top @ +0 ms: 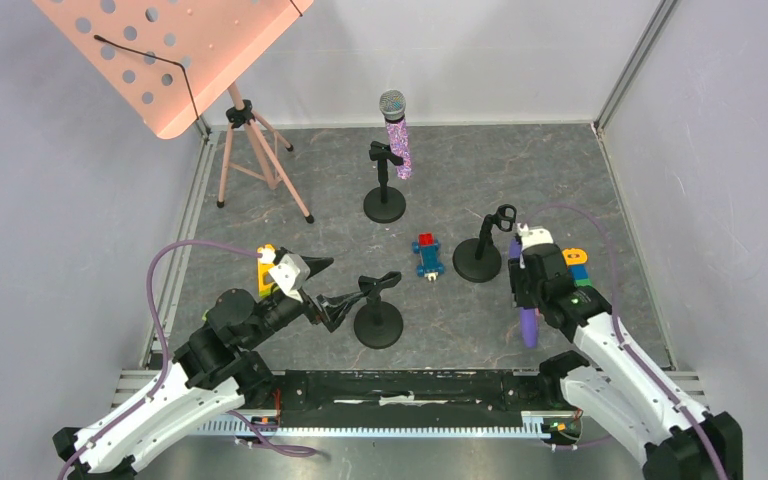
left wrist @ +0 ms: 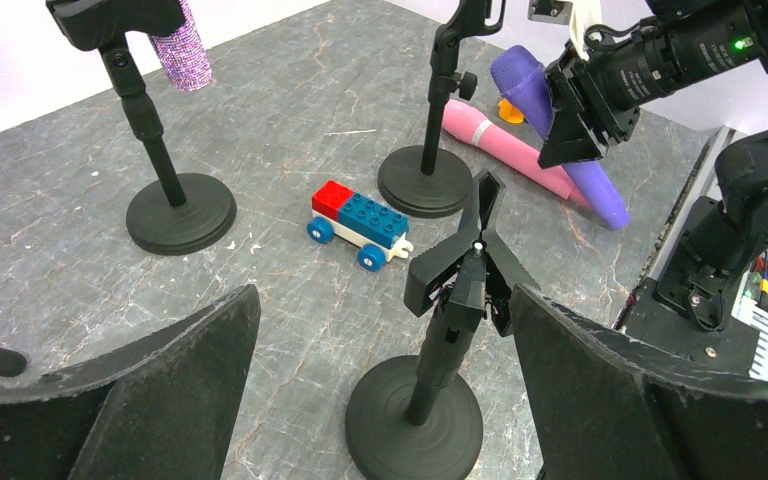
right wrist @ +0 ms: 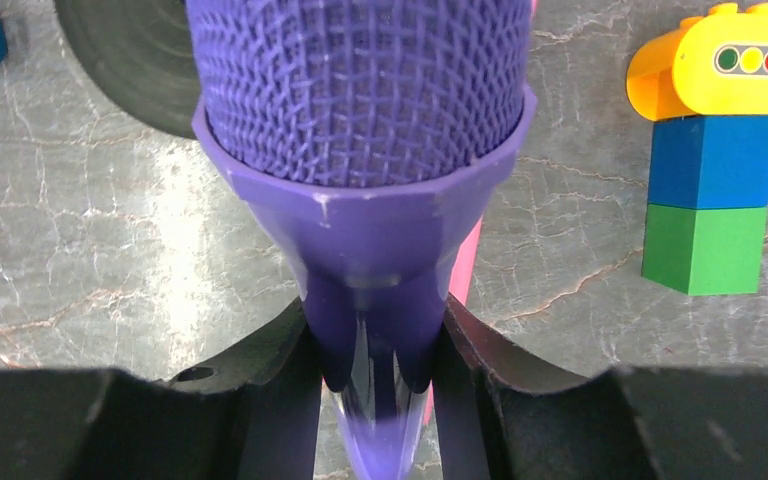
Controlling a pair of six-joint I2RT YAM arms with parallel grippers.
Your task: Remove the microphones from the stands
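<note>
While the right hand (top: 518, 288), lower right in the overhead view, clenches the purple microphone (right wrist: 360, 200) clear of its empty stand (top: 477, 262), a slow descent beside the pink microphone (left wrist: 500, 145) would likely rest it safely on the tabletop (top: 560, 180); the left hand (top: 348, 298) gapes around another stand (top: 378, 325).

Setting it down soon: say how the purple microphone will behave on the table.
The purple microphone looks like rigid plastic, probably stiff. Its round tapered body would likely roll. The glossy handle may slip in the right claw.
</note>
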